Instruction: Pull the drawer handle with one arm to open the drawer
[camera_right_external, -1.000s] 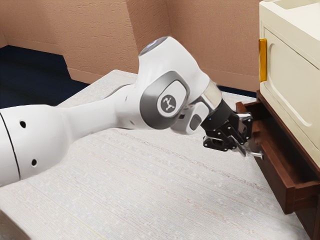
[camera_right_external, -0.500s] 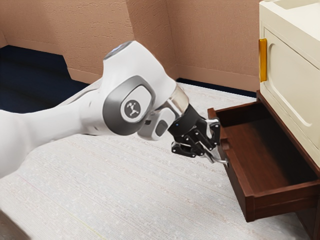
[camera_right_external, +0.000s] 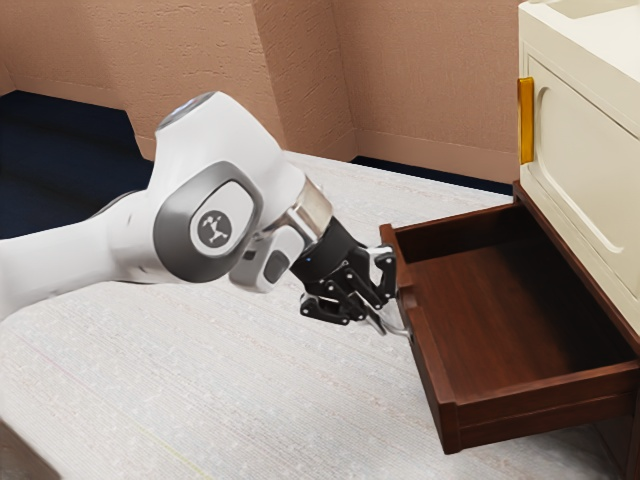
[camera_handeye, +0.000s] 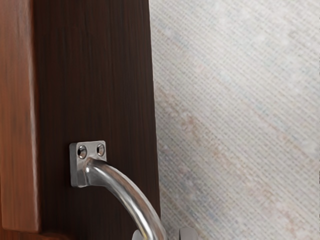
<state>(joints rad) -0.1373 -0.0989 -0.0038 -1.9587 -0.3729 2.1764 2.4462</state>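
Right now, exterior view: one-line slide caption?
Franka arm, claw at the metal handle of a brown drawer standing open below a cream cabinet front.

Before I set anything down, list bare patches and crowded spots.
Bare: pale woven tabletop between white arm and brown wooden drawer; the drawer's floor, behind its front. Crowded: just outside that front, where the black tool is at the curved silver handle.

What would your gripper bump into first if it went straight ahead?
My gripper is at the metal handle; straight on, it would probably bump the brown drawer front. How soon is hard to tell.
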